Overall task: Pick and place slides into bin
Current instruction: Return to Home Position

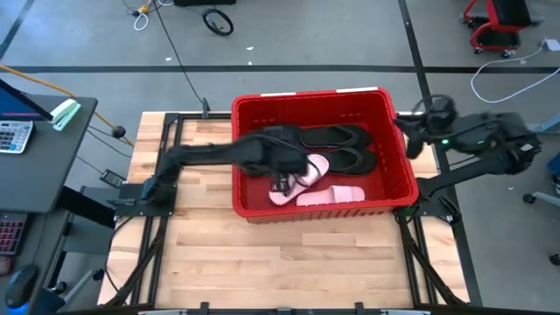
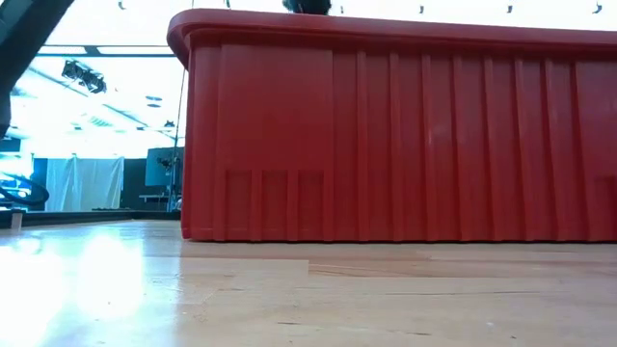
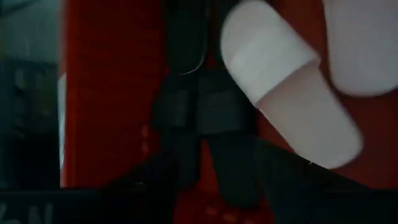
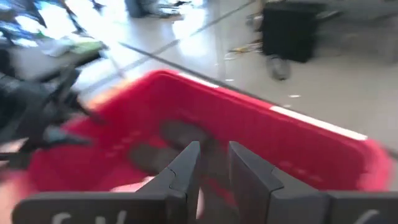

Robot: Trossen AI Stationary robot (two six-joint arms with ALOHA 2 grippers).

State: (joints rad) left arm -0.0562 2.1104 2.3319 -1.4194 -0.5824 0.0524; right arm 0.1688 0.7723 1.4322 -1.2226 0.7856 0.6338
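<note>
The red bin [image 1: 398,179] stands mid-table; its near wall fills the low view [image 2: 405,135]. In it lie two black slides [image 1: 337,136] and two black flip-flops at the far side and two pale pink slides [image 1: 331,195] at the near side. My left gripper [image 1: 281,182] is above the bin's left part, open. In the left wrist view its dark fingers stand on either side of a black band-strapped slide [image 3: 199,112], beside a pink slide [image 3: 292,99]. My right gripper [image 4: 213,167] is part open and empty, above the bin's far right corner [image 1: 409,122]. My left gripper points down over the bin with a black slide's end [image 3: 233,177] below its fingers. The view is dark, and I cannot tell whether the fingers touch the slide. The slide appears to lie on the bin's floor.
Bare wooden table [image 1: 289,262] lies in front of the bin and to its left. A desk with a keyboard and calculator [image 1: 13,136] stands off the table's left. Cables and a red chair base [image 1: 494,22] are on the floor behind.
</note>
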